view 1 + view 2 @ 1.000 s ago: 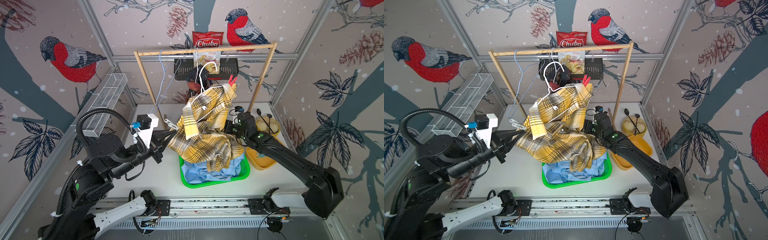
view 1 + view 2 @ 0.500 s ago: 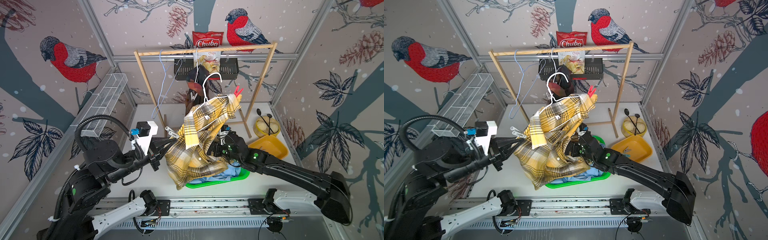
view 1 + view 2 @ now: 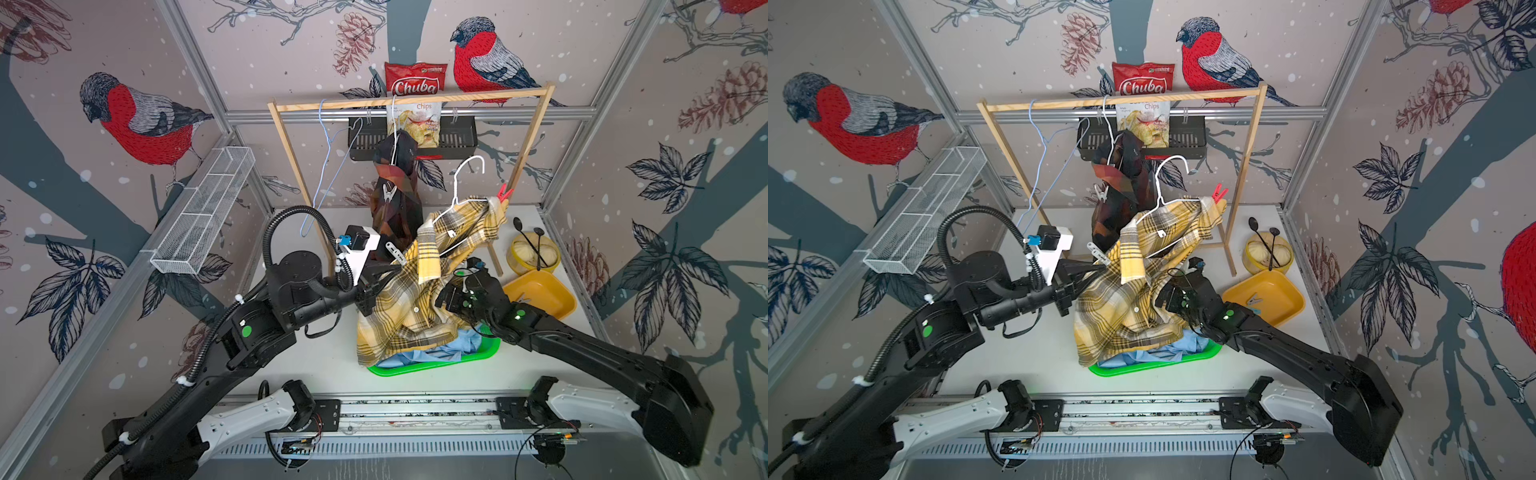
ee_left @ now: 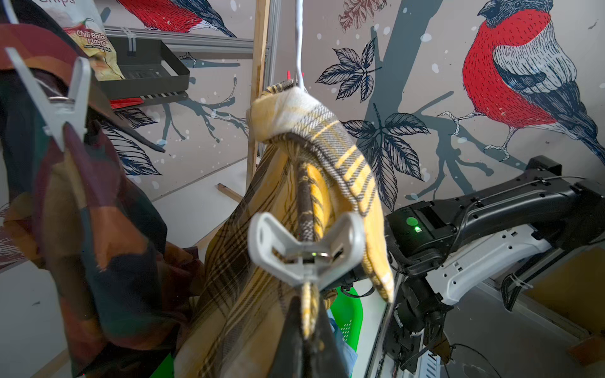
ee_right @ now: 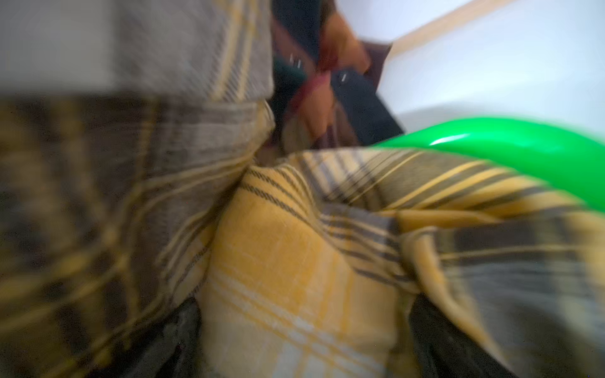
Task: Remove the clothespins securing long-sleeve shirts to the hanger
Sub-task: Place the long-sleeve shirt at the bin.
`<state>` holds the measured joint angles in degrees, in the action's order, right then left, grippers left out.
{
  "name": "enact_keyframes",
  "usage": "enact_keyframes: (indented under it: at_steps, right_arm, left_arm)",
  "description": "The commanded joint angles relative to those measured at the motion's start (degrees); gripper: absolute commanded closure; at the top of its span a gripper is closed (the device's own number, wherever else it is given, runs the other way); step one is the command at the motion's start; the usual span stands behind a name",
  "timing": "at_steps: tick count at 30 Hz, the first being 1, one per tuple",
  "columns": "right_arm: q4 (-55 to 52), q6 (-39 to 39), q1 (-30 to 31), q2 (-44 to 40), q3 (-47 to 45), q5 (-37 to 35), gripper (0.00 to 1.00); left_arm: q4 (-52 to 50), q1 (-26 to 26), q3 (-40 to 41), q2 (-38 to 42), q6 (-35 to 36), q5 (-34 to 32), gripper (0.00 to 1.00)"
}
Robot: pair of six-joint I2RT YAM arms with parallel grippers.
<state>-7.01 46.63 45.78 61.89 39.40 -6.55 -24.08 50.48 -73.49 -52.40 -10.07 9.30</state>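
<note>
Whitish-grey plastic clothespin (image 4: 304, 252) clips the yellow-and-white plaid shirt (image 3: 399, 324) to the white wire hanger (image 3: 461, 199), with a red clothespin (image 3: 504, 192) at its far end. Your left gripper (image 4: 306, 330) is clamped on the shirt's edge beside the grey pin. Your right gripper (image 3: 446, 300) gapes wide against the folds.

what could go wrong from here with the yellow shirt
1. The hanger is off the rail; it seems to hang only from the left gripper, shut on the yellow shirt. A slip would drop it all.
2. The right gripper, jaws open, is deep in the folds and may snag cloth, not a pin.
3. The red pin and grey pin are still on, so tugging drags the hanger.
</note>
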Motion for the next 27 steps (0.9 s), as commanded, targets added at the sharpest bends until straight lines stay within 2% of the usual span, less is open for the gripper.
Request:
enact_keyframes:
  at_steps: [1, 4, 10, 14, 20, 27]
  right_arm:
    - [-5.35, 1.17, -2.00, -5.68, -0.10, -4.11, 0.00]
    - [-7.89, 1.07, -3.66, -10.95, -0.72, -6.01, 0.00]
    - [-14.50, 0.35, -5.88, -14.94, 0.76, -8.25, 0.00]
    - [-15.19, -0.67, -10.49, -17.70, 1.68, -6.59, 0.00]
    - [-14.26, -2.83, -18.36, -19.06, 5.14, -1.00, 0.00]
    - [-14.56, -3.82, -24.78, -19.17, 11.75, -0.31, 0.01]
  left_arm:
    - [13.01, 0.03, -1.23, -2.38, 0.70, 1.86, 1.00]
    - [15.33, 0.06, -1.66, -5.35, 1.22, 1.68, 1.00]
    - [20.57, -0.03, 1.22, -8.78, 1.98, 1.40, 1.00]
    - [21.16, -0.29, 2.93, -9.85, 2.88, 0.11, 1.00]
    - [18.80, -0.35, 10.62, -5.55, 6.39, -2.99, 1.00]
    - [16.43, -0.29, 20.56, 1.68, 7.60, -5.96, 1.00]
